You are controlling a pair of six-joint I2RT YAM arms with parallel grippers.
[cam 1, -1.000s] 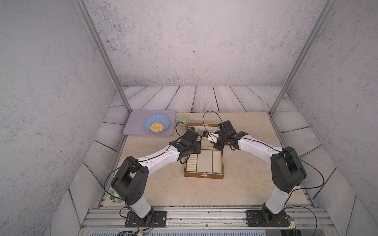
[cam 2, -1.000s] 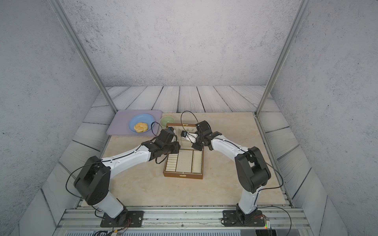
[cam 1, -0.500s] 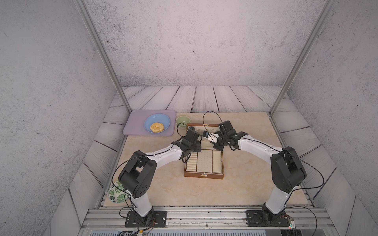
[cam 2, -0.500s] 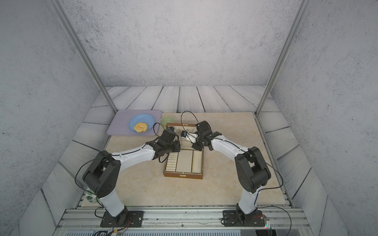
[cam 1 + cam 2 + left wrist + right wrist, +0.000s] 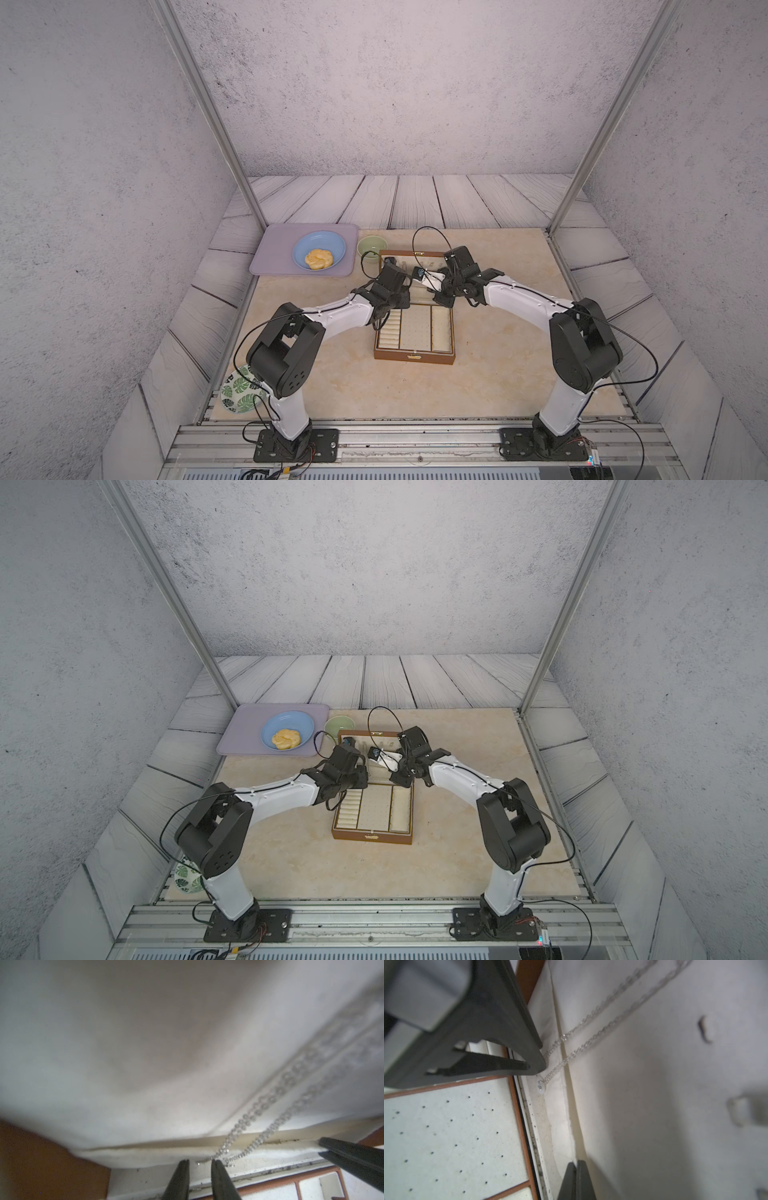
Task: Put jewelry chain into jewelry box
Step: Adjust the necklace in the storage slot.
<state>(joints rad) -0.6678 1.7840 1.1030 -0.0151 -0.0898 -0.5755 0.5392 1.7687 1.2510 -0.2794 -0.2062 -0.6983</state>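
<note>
Jewelry chain [image 5: 246, 1118], left wrist view: you see it doubled, running down the cream lid lining [image 5: 145, 1053] to the hinge fold [image 5: 145, 1146], its end at the left gripper [image 5: 200, 1162], whose jaws stand narrowly parted. Right wrist view: the bead end [image 5: 540, 1087] lies in the fold; the right gripper [image 5: 576, 1164] has jaws pressed together nearby. Both top views: the jewelry box [image 5: 390, 357] [image 5: 349, 836] sits open; its gold clasp [image 5: 414, 356] is too small to read.
</note>
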